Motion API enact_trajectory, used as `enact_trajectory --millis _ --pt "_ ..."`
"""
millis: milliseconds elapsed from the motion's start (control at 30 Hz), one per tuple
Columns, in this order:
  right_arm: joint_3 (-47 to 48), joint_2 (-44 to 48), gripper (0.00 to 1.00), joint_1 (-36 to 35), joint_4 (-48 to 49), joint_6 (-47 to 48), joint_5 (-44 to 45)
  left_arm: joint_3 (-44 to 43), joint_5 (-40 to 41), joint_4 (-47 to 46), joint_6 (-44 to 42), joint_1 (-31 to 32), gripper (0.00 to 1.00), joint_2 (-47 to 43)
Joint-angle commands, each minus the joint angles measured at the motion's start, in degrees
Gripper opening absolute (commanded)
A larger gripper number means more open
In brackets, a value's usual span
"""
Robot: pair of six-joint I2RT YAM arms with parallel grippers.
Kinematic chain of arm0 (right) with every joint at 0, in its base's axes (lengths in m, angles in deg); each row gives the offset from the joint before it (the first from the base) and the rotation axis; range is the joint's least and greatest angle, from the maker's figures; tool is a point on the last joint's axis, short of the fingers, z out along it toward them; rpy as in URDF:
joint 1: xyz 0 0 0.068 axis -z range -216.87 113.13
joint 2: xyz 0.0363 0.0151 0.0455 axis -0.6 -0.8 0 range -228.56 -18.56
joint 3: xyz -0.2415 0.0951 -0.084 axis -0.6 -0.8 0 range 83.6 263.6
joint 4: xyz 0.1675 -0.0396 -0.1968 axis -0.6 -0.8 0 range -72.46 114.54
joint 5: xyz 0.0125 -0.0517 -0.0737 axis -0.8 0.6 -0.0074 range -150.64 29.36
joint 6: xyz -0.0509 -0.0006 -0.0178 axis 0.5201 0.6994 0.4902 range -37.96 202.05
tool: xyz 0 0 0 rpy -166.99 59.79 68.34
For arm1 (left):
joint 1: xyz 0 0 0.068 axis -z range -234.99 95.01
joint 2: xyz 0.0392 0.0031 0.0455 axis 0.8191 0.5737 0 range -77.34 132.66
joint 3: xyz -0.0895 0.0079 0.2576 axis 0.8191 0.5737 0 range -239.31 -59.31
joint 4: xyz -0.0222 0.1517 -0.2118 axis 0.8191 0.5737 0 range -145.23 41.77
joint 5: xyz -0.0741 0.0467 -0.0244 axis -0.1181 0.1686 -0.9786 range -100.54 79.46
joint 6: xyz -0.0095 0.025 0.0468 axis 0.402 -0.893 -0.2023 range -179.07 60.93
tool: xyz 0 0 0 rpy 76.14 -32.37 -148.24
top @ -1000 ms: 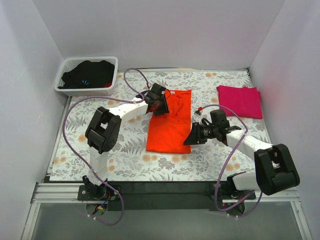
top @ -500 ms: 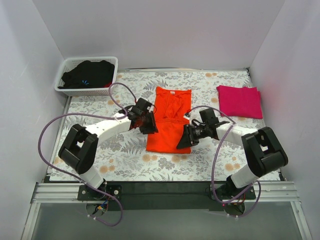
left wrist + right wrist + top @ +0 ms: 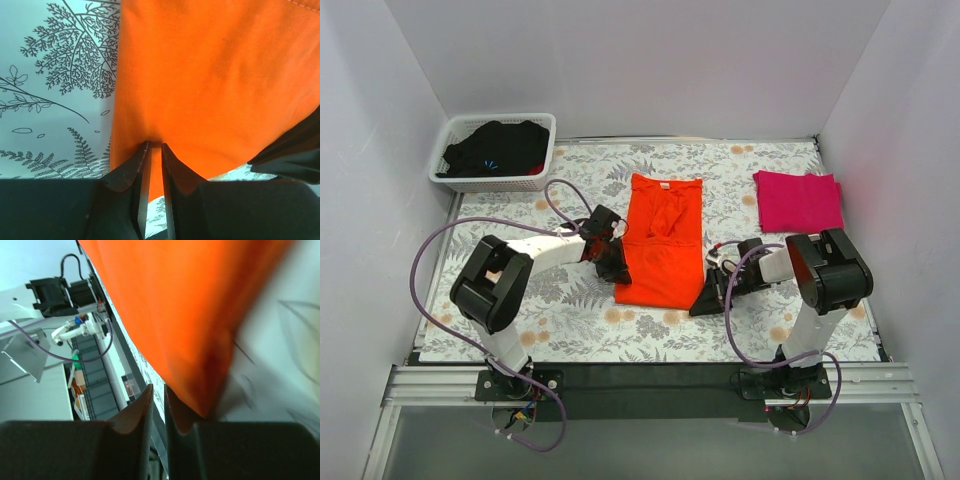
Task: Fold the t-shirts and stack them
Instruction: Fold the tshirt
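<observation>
Seen from my remote desk: plain white walls (image 3: pixel 650 60) close in the cell on three sides under soft, even light. The counter (image 3: pixel 570 335) wears a pale cloth printed with grey ferns and small orange flowers. A white basket (image 3: pixel 490 184) of dark cloth sits in its far left corner. Along the near edge I see a black strip (image 3: pixel 650 362), then a metal rail (image 3: pixel 650 385), with grey floor (image 3: pixel 650 445) beyond.
</observation>
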Motion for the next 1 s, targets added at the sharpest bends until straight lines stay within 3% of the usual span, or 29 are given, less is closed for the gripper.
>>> enact_trajectory --millis 0,100,200,300,467,667,967 --pt "-1.38 -0.43 0.19 2.31 0.99 2.44 1.35 3.29 0.98 4.02 -0.82 -0.6 0.17 0.71" --pt "-0.94 3.17 0.19 2.31 -1.73 3.32 3.81 3.2 1.15 3.84 -0.29 -0.6 0.22 -2.71" --pt "-0.32 8.79 0.2 2.39 -4.63 3.94 5.05 3.03 2.64 3.93 0.41 -0.51 0.38 -8.85" --pt "0.9 14.68 0.2 2.22 -5.69 2.54 5.14 2.58 3.7 5.16 0.94 -0.51 0.46 -12.56" --pt "4.16 18.04 0.21 1.69 -5.95 0.86 4.35 3.99 0.9 5.69 1.99 -0.34 0.45 -16.96" --pt "4.69 12.59 0.21 1.51 -5.25 1.48 6.8 6.18 -4.29 5.07 0.06 0.19 0.36 -11.79" --pt "1.35 10.03 0.22 1.6 -6.65 2.18 14.18 9.35 -0.26 7.35 -0.38 0.37 0.35 -10.2"
